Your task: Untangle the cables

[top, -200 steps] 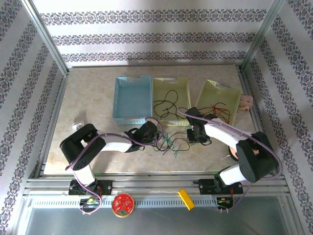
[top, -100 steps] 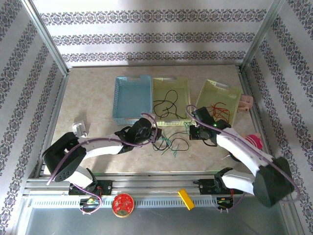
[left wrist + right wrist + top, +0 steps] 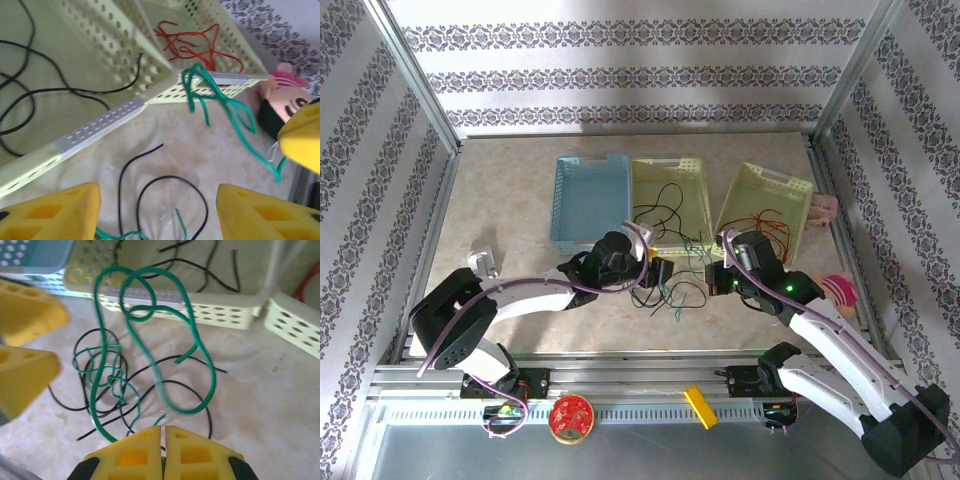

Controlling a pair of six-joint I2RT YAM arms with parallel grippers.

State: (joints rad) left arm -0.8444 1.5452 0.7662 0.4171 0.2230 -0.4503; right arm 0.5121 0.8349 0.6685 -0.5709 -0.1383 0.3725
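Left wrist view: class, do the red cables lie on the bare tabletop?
No, the red cables lie inside a pale yellow basket, enclosed by its perforated walls.

Bright, even, diffuse light; shadows soft, faint. Top view sharp. Wrist views softer: near yellow fingers (image 3: 50,210) blurred, green cable (image 3: 150,270) smeared.

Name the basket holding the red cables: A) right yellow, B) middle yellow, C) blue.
A: the red cables lie inside the right yellow basket, the one furthest right on the table.
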